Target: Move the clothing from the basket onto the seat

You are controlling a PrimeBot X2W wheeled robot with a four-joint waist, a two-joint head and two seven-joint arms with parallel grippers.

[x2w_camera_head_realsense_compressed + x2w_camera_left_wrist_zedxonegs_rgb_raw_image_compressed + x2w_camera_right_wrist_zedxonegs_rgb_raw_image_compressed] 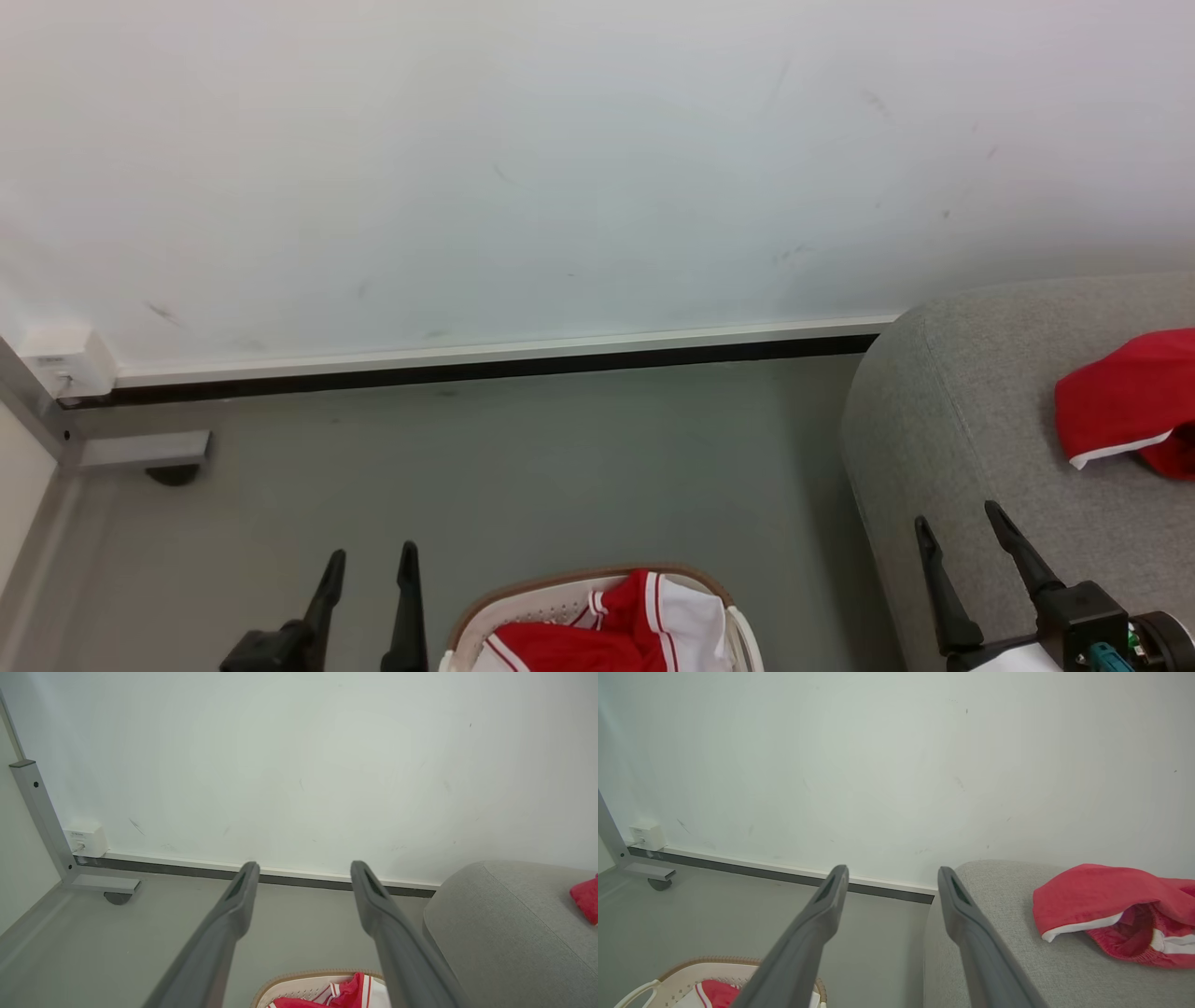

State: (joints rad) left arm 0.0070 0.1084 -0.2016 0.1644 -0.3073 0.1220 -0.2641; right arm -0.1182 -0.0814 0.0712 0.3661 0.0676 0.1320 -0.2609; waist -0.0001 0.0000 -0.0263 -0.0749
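Grey floor (560,467) spreads under everything. Nearest the camera stands the basket (509,602), white and perforated with a brown rim; the head view takes in just its far end. Inside it lies the clothing (569,646), bright red with white stripes and a white sleeve, heaped against the far wall of the basket and reaching up to its rim.

Just left of the basket, the left gripper (372,553) hangs over bare floor. Its two dark fingers are spread apart with nothing between them, and their tips point toward the wall. To the right of the basket, well apart from it, the right gripper (957,515) hangs over the near edge of the seat (971,420). Its jaws are likewise spread wide and empty.

The seat's rounded grey corner stands right of the basket, with a strip of floor between the two. Farther right of the basket, a second red garment (1125,397) lies crumpled on the seat cushion, a white trim line along its lower edge. The right wrist view looks into its opening, where a white band shows.

Beyond the basket, a dark baseboard (467,371) under a pale ledge runs along the foot of a white wall (560,168) marked with faint scuffs. Far left of the basket, a grey metal frame leg (140,450) rests on a dark caster, and a small white box (67,362) sits at the wall's base just behind it.
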